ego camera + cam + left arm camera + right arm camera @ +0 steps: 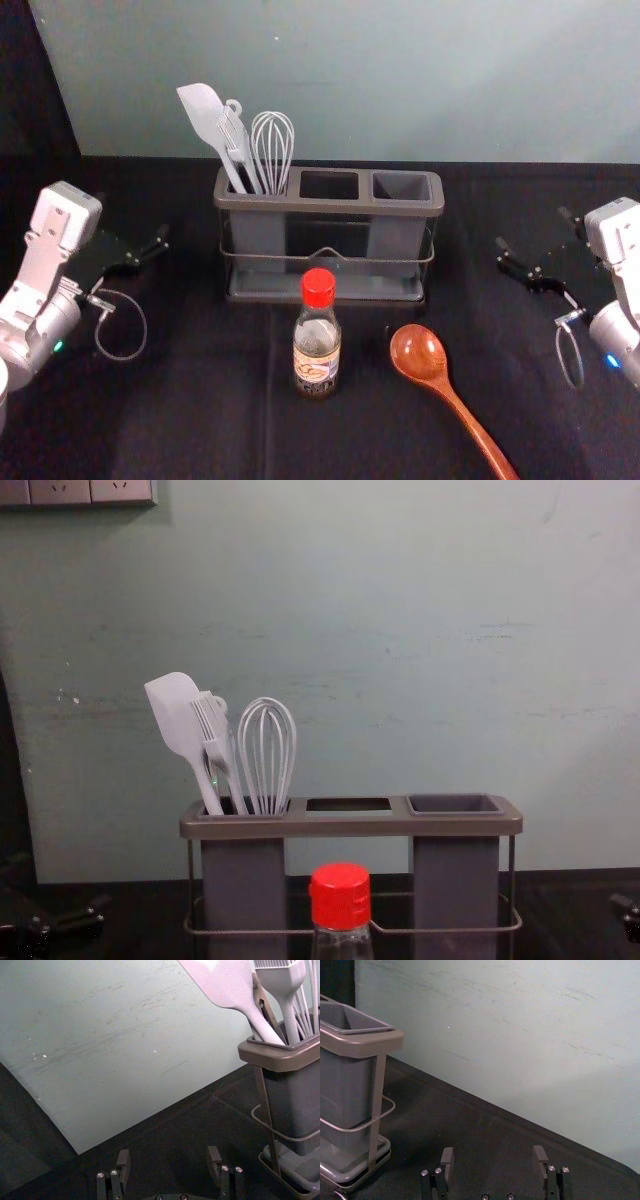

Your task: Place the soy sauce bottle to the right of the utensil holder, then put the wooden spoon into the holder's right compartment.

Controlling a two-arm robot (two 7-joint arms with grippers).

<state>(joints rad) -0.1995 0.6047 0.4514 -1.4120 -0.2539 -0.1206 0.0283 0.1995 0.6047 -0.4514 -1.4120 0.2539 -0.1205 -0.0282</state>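
A red-capped soy sauce bottle [317, 340] stands upright on dark cloth [210, 410], its label too small to read, its lower body cropped from the chest view. At three o'clock from it lies the bowl of the wooden spoon [418, 352], its handle angling toward five, the tip cut off by the head view's edge. At twelve o'clock, just beyond the bottle, stands the utensil holder [330, 207], its left compartment carrying a spatula [204, 118], a brush [212, 730] and a whisk [272, 150]; another item among them is largely hidden. The middle and right compartments hold no utensils. The left gripper [133, 222], at ten o'clock from the bottle, and the right gripper [534, 228], at two, hang released, jaws apart and grasping nothing. The cloth shows a faint crease; behind rises a scuffed grey-green wall [400, 100], with a cropped socket panel [75, 490] at eleven o'clock in the chest view.
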